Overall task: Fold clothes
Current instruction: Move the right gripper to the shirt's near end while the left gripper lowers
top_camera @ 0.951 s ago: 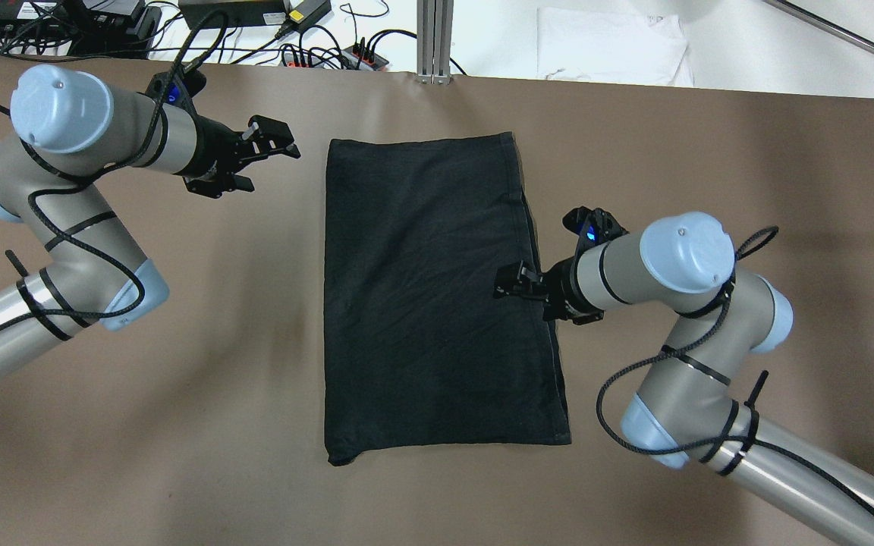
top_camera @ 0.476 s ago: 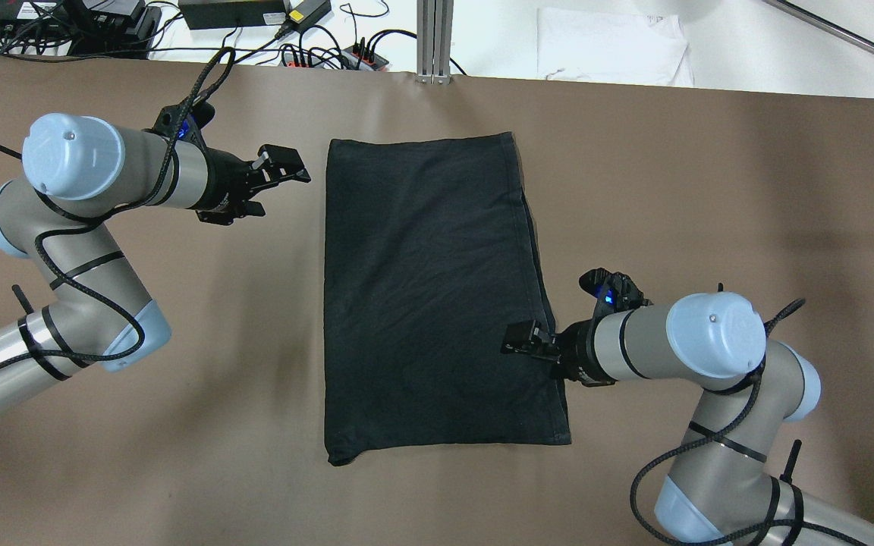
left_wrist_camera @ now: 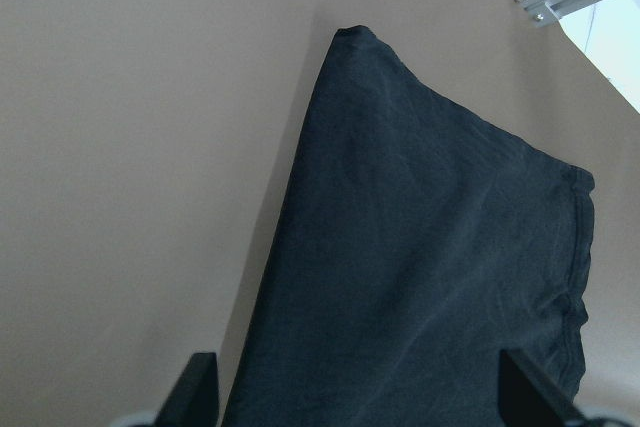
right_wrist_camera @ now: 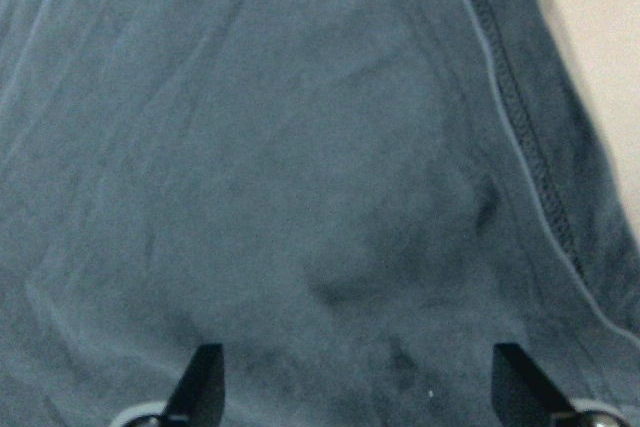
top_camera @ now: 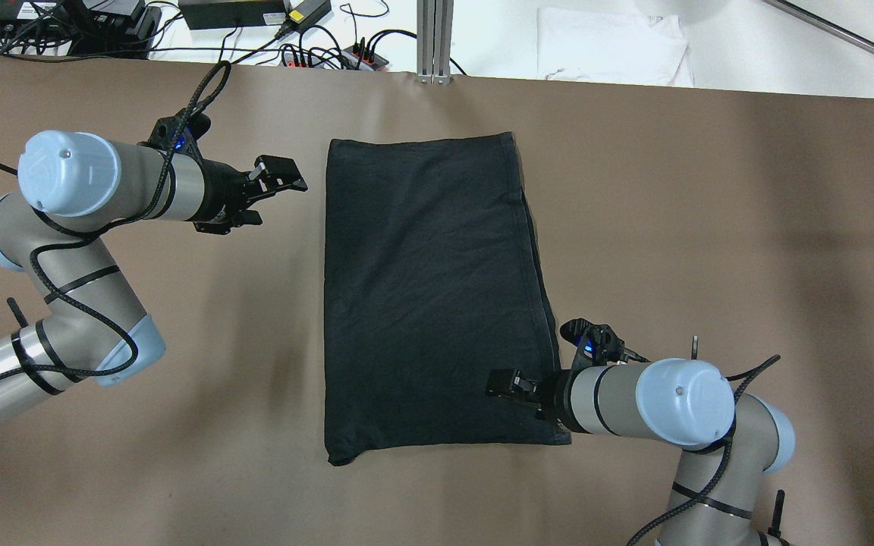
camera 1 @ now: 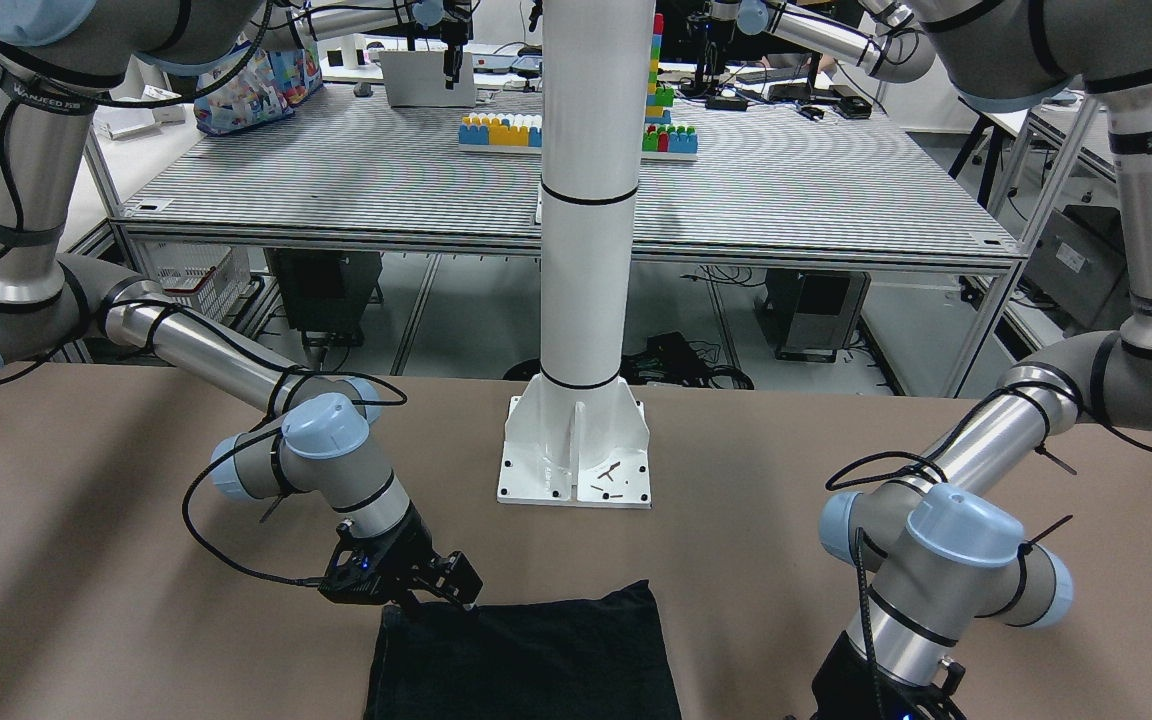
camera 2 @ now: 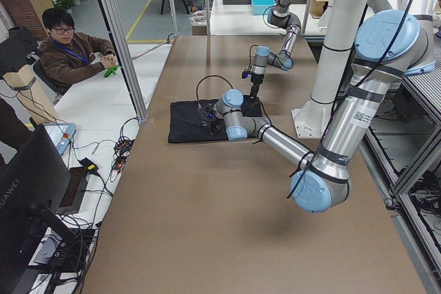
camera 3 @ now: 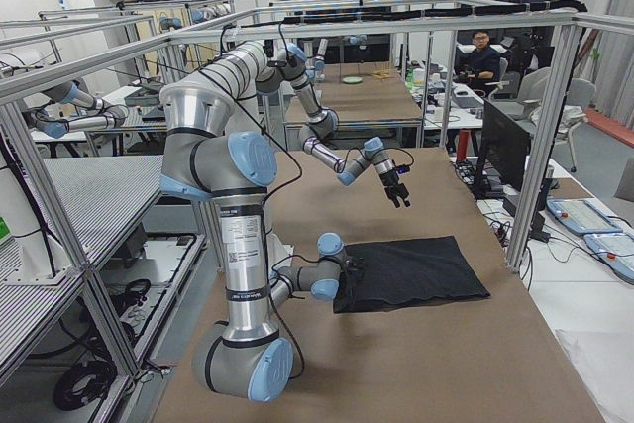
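Cloth [top_camera: 429,303] corner now seemingly nearer right tool [top_camera: 496,384]

The bottom edge is cutting off the cloth [camera 1: 521,660] and the left arm [camera 1: 921,590] at its wrist (front view). Overhead, the right arm [top_camera: 634,398] is covering part of the cloth's edge.

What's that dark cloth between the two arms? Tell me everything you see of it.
The black folded garment looks like soft knit cotton. It lies flat on the brown table as a long rectangle, lightly creased, with a stitched hem along its right edge. The open right gripper is over its near right corner.
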You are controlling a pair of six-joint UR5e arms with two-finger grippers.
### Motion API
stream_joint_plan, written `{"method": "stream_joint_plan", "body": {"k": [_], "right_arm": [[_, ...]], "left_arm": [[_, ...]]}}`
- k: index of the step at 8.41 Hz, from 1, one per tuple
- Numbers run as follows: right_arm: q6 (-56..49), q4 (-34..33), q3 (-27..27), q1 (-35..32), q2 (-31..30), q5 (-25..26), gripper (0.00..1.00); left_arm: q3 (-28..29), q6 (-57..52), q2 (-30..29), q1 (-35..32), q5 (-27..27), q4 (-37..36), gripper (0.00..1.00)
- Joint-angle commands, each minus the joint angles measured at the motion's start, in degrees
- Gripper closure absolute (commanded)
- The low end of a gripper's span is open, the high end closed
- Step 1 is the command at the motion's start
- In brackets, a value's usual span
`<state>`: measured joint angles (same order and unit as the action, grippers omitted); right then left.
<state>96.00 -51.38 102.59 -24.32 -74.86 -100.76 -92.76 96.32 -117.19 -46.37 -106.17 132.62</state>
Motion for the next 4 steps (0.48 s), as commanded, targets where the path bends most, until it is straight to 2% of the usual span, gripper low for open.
{"method": "stream_joint_plan", "body": {"k": [1,4], "right_arm": [[-3.6,0.3,-2.4,-0.5,-0.3,0.8,0.06],[-3.5,0.2,-2.5,-0.9,0.0,0.8,0.06]], "left_arm": [[0.2,-0.1,-0.2,0.2,0.8,-0.1,0.00],[0.6,-0.3,-0.2,1.1,2.1,-0.1,0.00]]}}
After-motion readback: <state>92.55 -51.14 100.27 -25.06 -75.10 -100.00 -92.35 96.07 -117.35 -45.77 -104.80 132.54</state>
